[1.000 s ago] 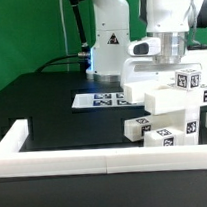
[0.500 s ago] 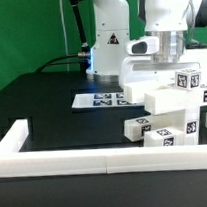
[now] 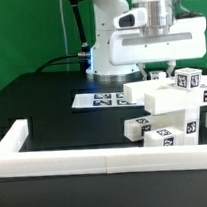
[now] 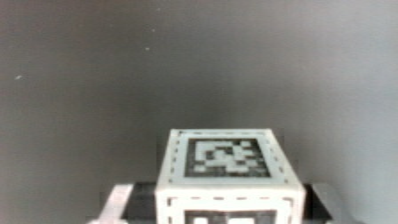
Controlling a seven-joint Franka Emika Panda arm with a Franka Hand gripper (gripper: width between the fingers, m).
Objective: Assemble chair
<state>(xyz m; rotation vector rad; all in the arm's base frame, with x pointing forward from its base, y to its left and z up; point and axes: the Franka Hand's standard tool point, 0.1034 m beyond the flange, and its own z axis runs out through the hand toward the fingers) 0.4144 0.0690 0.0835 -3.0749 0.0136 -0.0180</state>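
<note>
The chair shows as chunky white tagged blocks stacked at the exterior view's right (image 3: 170, 115). One block (image 3: 188, 83) with a tag sits on top of the stack. My gripper (image 3: 157, 72) hangs behind the stack's upper slab. In the wrist view a white chair block (image 4: 222, 158) with a square tag on its face sits between my fingers (image 4: 125, 205). The gripper (image 4: 222, 205) is shut on that block. Behind the block only blurred dark table shows. In the exterior view I cannot make out how far the held block stands off the slab.
The marker board (image 3: 95, 98) lies flat on the black table behind the stack. A long low white border rail (image 3: 55, 161) runs along the table's front with an upright end at the exterior view's left. The arm's white base (image 3: 112, 49) stands at the back.
The arm's hand has risen and looms larger behind the stack. The jaws have closed, and the stacked blocks have not moved.
</note>
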